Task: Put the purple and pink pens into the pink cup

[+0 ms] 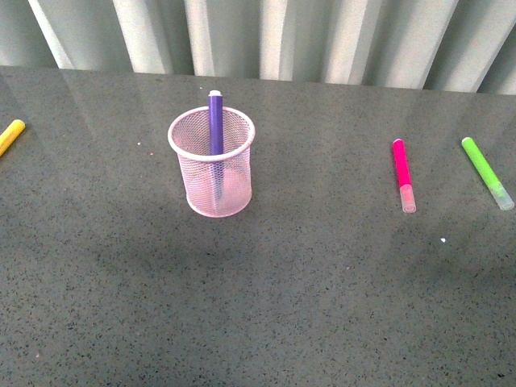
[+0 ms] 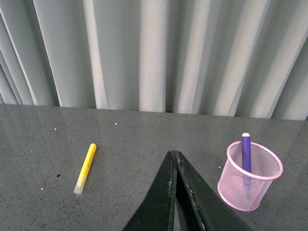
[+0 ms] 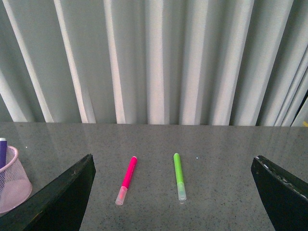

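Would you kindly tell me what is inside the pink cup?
The purple pen stands inside the pink cup, its top above the rim. Its lower end shows only dimly through the mesh; the cup's floor is hidden.

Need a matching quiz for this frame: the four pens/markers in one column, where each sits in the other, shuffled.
1. purple pen
2. pink pen
3. lime-green marker
4. yellow marker

A. flat on the table, between the pink cup and the rightmost marker
B. far left, cut by the front view's edge
C. upright inside the pink cup
D. flat, farthest right

Pairs: 1-C, 2-A, 3-D, 4-B
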{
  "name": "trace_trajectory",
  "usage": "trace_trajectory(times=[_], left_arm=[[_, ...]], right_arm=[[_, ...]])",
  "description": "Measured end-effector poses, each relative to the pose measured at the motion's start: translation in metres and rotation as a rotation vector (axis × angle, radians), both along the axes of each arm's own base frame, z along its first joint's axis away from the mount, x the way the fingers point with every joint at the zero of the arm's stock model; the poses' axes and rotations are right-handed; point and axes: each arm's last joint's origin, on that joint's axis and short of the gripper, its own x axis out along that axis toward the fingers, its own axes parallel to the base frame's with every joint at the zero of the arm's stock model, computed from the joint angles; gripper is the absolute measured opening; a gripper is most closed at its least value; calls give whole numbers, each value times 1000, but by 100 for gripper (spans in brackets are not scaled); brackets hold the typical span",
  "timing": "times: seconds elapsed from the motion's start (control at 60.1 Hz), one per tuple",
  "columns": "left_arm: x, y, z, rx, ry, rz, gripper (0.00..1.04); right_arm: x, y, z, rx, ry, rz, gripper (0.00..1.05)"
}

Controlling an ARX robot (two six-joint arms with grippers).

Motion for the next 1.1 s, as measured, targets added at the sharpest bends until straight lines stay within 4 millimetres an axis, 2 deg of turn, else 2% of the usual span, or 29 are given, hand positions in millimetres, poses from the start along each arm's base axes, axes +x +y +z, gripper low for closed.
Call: trace_trajectory(times=[0.698,0.848,1.098], left_arm=[[-18,0,1,0,-4,0,4],[-28,0,-3,0,8,-2,4],[-28,0,-2,0,2,-2,6]], right_arm=[[0,0,0,0,0,0,98],[0,0,0,0,0,0,98],[0,0,0,0,0,0,98]])
